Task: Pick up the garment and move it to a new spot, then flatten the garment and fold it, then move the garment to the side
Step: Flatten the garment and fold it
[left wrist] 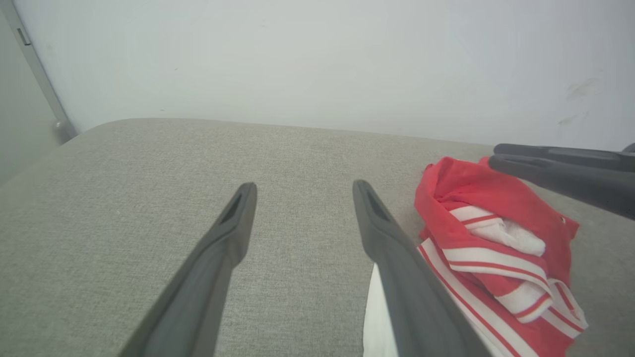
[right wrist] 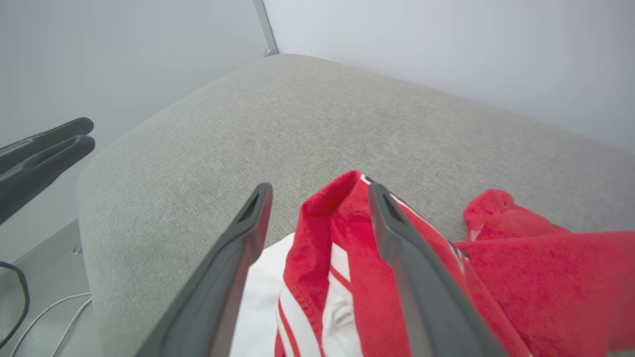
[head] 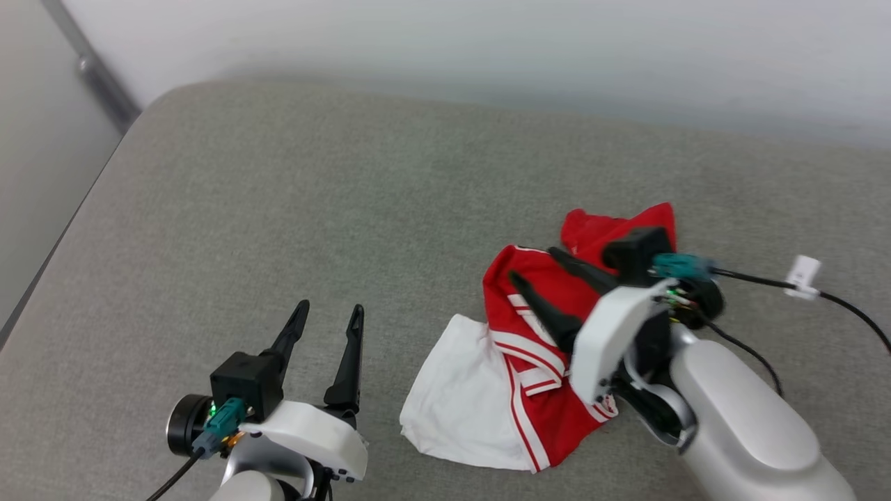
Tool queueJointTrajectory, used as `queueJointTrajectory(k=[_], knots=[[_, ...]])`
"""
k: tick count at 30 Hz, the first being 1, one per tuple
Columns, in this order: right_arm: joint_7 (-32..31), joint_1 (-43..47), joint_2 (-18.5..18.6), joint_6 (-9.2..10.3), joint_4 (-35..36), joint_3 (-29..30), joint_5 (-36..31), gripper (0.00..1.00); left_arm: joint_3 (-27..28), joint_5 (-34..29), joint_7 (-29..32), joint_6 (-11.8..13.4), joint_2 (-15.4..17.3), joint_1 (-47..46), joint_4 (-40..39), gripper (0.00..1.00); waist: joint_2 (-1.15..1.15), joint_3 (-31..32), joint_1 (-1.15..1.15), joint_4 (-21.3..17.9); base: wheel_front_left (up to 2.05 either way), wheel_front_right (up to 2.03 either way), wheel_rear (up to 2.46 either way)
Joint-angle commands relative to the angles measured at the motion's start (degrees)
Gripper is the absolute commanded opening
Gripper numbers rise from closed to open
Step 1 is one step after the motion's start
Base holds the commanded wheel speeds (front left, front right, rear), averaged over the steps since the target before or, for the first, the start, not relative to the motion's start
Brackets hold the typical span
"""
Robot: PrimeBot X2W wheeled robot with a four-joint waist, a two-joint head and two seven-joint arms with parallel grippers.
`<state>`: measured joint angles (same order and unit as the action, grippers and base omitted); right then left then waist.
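My right gripper (head: 534, 264), agape, hides part of the jersey (head: 550, 428) | crumpled red, white sleeve out | left gripper (head: 330, 306) agape

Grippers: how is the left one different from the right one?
The left gripper is over bare cushion; the right gripper is over the shirt, with a red fold between its fingers. In the head view the left gripper points up the picture; the right gripper points toward the upper left. Both are open, have two dark fingers, and grip nothing.
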<state>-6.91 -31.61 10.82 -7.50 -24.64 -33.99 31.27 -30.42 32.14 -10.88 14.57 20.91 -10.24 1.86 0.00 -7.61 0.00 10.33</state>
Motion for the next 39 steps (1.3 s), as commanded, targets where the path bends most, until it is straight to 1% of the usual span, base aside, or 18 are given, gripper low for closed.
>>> queueJointTrajectory(k=[1, 3, 6, 10, 12, 13, 14, 18, 22, 27, 33, 36, 37, 38, 39], knots=[[1.0, 2.6, 0.9, 0.02, 1.7, 2.3, -0.6, 1.00, 0.3, 0.3, 0.2, 0.5, 0.4, 0.9, -0.4, 1.00, 0.00, 2.2, 0.00, -2.0, 0.00, 0.00, 0.00], [1.8, 5.9, 1.6, 0.02, 3.8, 6.3, -1.2, 1.00, 0.4, 0.3, 0.7, 0.8, 0.8, 1.6, -1.0, 1.00, 0.00, 3.2, 0.00, -2.8, 0.00, 0.00, 0.00], [0.4, 10.9, 2.6, 0.02, 6.0, 12.8, -3.1, 1.00, 0.4, 0.4, 1.1, 1.6, 1.3, 2.6, -1.7, 1.00, 0.00, 4.6, 0.00, -3.8, 0.00, 0.00, 0.00], [-5.7, 16.6, 3.4, 0.02, 9.0, 19.3, -5.1, 1.00, 0.4, 0.7, 1.7, 2.1, 1.8, 3.6, -2.7, 1.00, 0.00, 5.8, 0.00, -4.7, 0.00, 0.00, 0.00], [-9.9, 18.7, 4.0, 0.01, 10.7, 21.0, -6.1, 1.00, 0.2, 0.7, 1.9, 2.1, 2.0, 3.9, -3.0, 1.00, 0.00, 6.0, 0.00, -5.0, 0.00, 0.00, 0.00], [-9.9, 18.7, 4.0, 0.01, 10.7, 21.0, -6.1, 1.00, 0.2, 0.7, 1.9, 2.1, 2.0, 3.9, -3.0, 1.00, 0.00, 6.0, 0.00, -5.0, 0.00, 0.00, 0.00], [-11.7, 19.4, 4.0, 0.01, 11.7, 21.4, -6.3, 1.00, 0.2, 0.7, 2.0, 2.1, 2.1, 4.0, -3.1, 1.00, 0.00, 6.1, 0.00, -5.1, 0.00, 0.00, 0.00], [-18.5, 20.7, 4.0, 0.01, 15.0, 20.7, -6.8, 1.00, -0.1, 0.6, 2.5, 2.4, 2.1, 3.8, -3.6, 1.00, 0.00, 6.0, 0.00, -5.4, 0.00, 0.00, 0.00], [-22.2, 17.5, 4.6, 0.02, 14.3, 18.7, -7.1, 1.00, -0.5, 0.3, 2.3, 1.9, 1.7, 2.6, -3.9, 1.00, 0.00, 4.6, 0.00, -4.7, 0.00, 0.00, 0.00], [-25.0, 12.2, 5.5, 0.02, 9.4, 15.4, -6.9, 1.00, -1.0, 0.3, 1.8, 1.1, 1.1, 0.8, -3.5, 1.00, 0.00, 1.7, 0.00, -3.0, 0.00, 0.00, 0.00], [-26.9, 5.9, 6.0, 0.02, -0.4, 11.5, -5.2, 1.00, -1.1, 0.4, 0.7, 0.3, 0.1, -1.3, -2.6, 1.00, 0.00, -1.9, 0.00, -0.8, 0.00, 0.00, 0.00], [-26.8, 3.5, 6.0, 0.02, -4.5, 9.8, -3.6, 1.00, -1.1, 0.7, 0.1, 0.1, -0.5, -2.0, -1.7, 1.00, 0.00, -2.8, 0.00, 0.1, 0.00, 0.00, 0.00], [-26.7, 3.1, 6.1, 0.02, -5.4, 9.3, -3.2, 0.49, -1.0, 0.7, -0.1, 0.1, -0.7, -2.1, -1.4, 1.00, 0.00, -2.9, 0.00, 0.3, 0.00, 0.00, 0.00], [-26.3, 2.5, 6.4, 0.02, -5.9, 9.1, -2.9, 0.00, -1.0, 0.7, -0.3, 0.0, -0.8, -2.0, -1.1, 1.00, 0.00, -2.9, 0.00, 0.5, 0.00, 0.00, 0.00], [-25.9, 1.8, 6.8, 0.02, -6.1, 8.9, -2.5, 0.00, -1.0, 0.7, -0.5, 0.0, -0.8, -2.0, -0.9, 1.00, 0.00, -3.0, 0.00, 0.6, 0.00, 0.00, 0.00]])
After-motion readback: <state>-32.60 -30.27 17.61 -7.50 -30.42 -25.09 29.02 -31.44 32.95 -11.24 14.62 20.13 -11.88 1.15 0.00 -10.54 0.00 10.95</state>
